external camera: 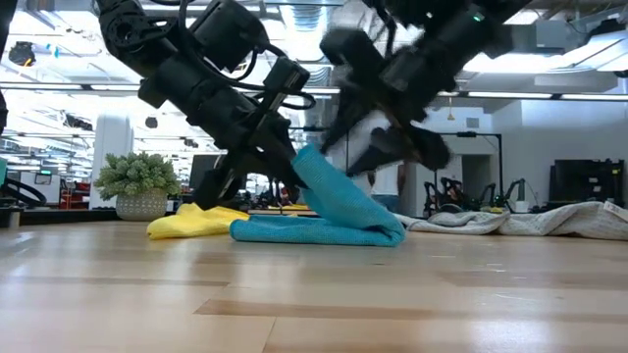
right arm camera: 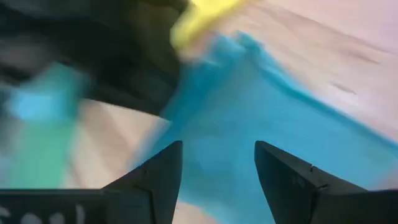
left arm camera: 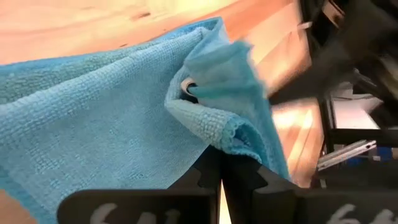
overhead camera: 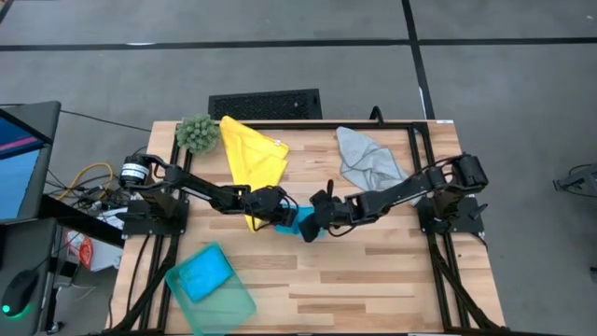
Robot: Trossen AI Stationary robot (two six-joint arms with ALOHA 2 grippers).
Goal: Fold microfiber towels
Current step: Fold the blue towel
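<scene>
The left gripper (overhead camera: pixel 280 213) was in the middle of the table (overhead camera: pixel 373 271). Its fingers (left arm camera: pixel 214 174) were pinched tight on a fold of the blue towel (external camera: pixel 324 221), lifting one edge up off the wood. The rest of that towel lay flat on the table under both grippers.

The right gripper (overhead camera: pixel 317 213) was just beside it, over the same blue towel (right arm camera: pixel 261 124). Its fingers (right arm camera: pixel 158 171) were spread wide apart and held nothing.

The yellow towel (overhead camera: pixel 252 157) lay just behind the left gripper, partly under the left arm. A fuzzy green plant (overhead camera: pixel 197 133) sat near the back left corner, close beside the yellow towel. The grey towel (overhead camera: pixel 368 159) lay crumpled at the back right, partly under the right arm.

At the front left corner a see-through teal tray stood. A second blue towel (overhead camera: pixel 203 273) lay folded inside it.
</scene>
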